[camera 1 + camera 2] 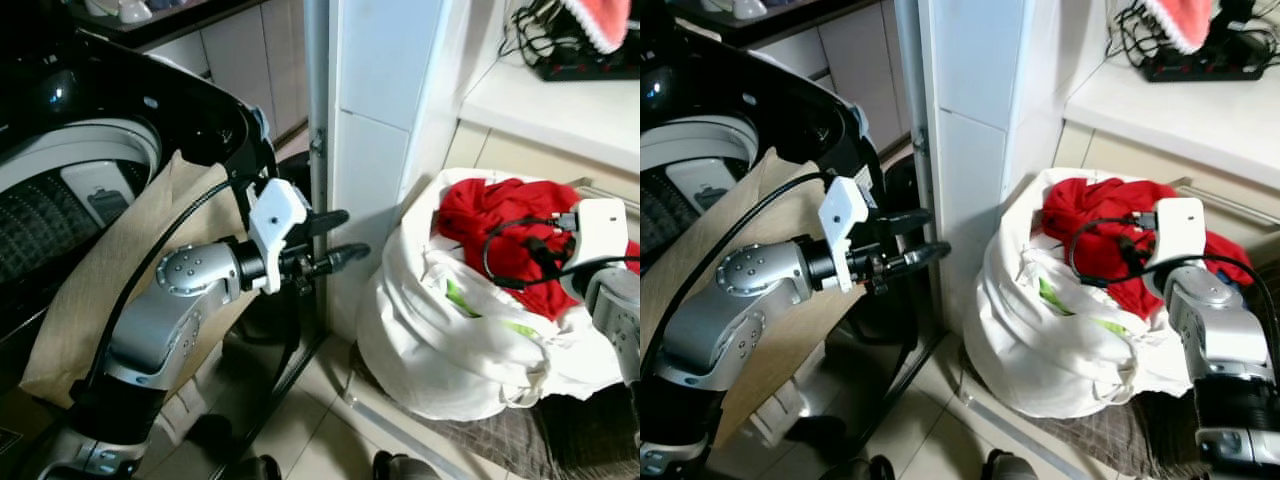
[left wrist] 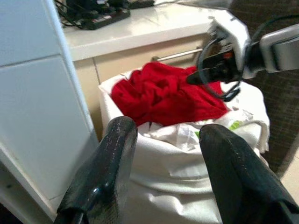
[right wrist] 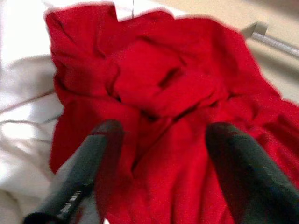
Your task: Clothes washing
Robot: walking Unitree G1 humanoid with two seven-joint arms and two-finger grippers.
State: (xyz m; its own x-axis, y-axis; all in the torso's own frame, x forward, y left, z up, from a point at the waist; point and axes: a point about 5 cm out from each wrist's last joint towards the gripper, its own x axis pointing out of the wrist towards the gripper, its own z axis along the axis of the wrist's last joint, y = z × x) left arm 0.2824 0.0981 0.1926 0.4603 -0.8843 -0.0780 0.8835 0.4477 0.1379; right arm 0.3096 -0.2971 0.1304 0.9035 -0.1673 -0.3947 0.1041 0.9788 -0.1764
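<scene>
A red garment (image 1: 500, 225) is lying crumpled on top of a full white laundry bag (image 1: 440, 340) at the right, on the floor beside a white pillar (image 1: 385, 120). The right gripper (image 3: 159, 140) is hovering just over it, jaws spread wide and holding nothing, red cloth showing between its 2 fingers. The left gripper (image 1: 338, 240) is reaching across from the washing machine (image 1: 90, 150) at the left, jaws apart and empty, well short of the bag, with the pillar's edge just beside it

Both arms are silver metal with rounded, screw-studded joints and white wrist housings. Black cables loop along them. The left gripper (image 1: 338, 237) and right gripper (image 3: 161, 170) each carry two long black fingers.
</scene>
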